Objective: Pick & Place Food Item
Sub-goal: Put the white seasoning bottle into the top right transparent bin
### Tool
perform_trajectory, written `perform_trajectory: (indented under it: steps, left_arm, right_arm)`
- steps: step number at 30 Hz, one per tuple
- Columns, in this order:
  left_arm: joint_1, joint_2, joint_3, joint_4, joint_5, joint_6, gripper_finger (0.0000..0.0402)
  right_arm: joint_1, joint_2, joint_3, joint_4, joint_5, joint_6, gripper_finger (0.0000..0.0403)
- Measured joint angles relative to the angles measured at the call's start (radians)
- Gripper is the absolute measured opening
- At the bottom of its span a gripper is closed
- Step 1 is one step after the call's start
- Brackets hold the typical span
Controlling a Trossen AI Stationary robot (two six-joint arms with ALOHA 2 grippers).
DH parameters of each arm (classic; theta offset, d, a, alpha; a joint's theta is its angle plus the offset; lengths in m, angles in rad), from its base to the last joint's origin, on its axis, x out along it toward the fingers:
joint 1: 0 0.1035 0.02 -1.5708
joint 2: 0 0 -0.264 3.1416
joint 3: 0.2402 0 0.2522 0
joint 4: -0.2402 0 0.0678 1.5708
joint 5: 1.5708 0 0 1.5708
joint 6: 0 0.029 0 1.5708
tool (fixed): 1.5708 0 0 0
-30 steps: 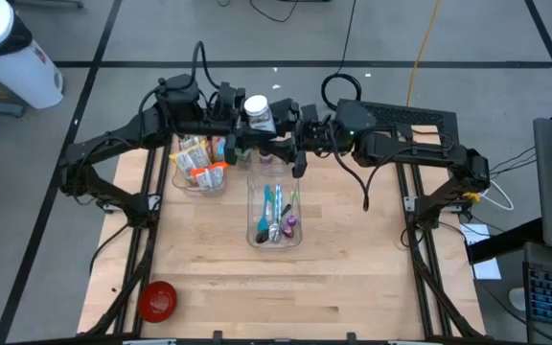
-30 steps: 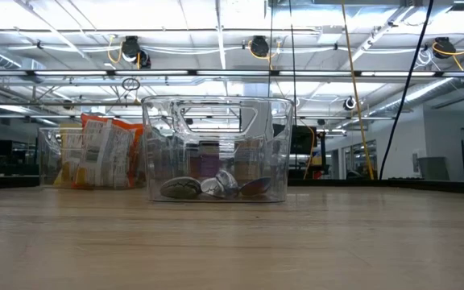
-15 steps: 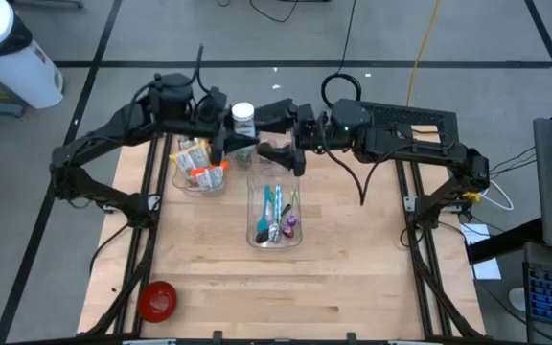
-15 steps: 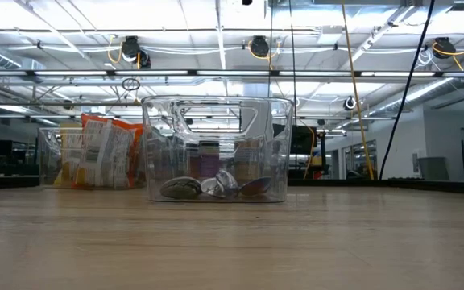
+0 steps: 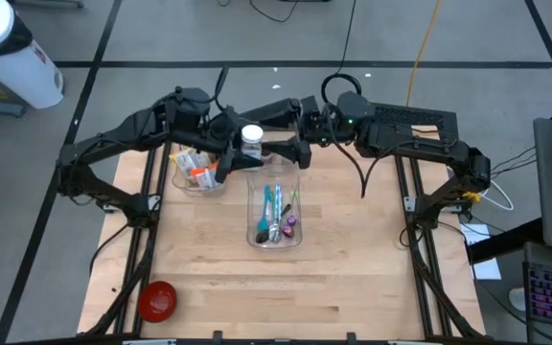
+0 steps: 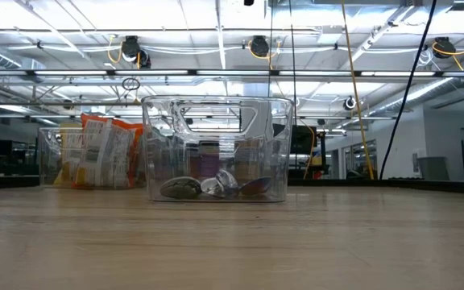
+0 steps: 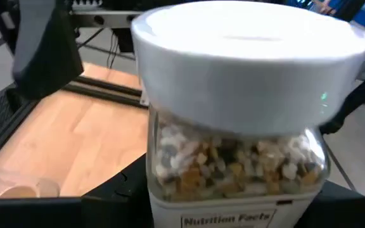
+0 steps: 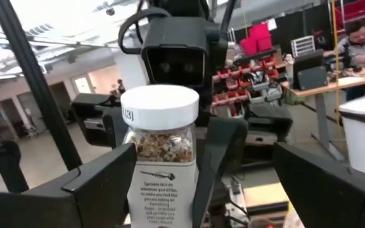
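L gripper clamps white-lidded jar, held up just behind clear bin, prob. above its far rim. R gripper beside jar, jaws spread wide, holding nothing.

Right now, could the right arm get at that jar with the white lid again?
Probably yes. The jar sits in the left gripper just ahead of the right gripper, whose jaws stand wide open facing it, with nothing between them.

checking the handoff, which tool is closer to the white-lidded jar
Left. The left tool is shut on the jar, holding it up above the table's far side. The right tool is open just beside the jar, its fingers apart from it.
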Motion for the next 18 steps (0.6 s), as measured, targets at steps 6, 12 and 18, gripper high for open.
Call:
perform_trajectory:
  steps: [6, 12, 18]
  left_arm:
    - [-0.014, 0.044, 0.002, 0.014, -0.005, -0.002, 0.0208]
    - [-0.011, 0.064, 0.0, 0.061, -0.008, -0.003, 0.0208]
    - [-0.011, 0.07, -0.002, 0.052, -0.016, 0.0, 0.0208]
  right_arm:
    - [0.004, 0.0, 0.0, 0.03, -0.038, 0.062, 0.0361]
    - [0.01, 0.0, 0.0, 0.076, -0.085, 0.105, 0.0361]
    - [0.017, 0.0, 0.001, 0.044, -0.082, 0.103, 0.0361]
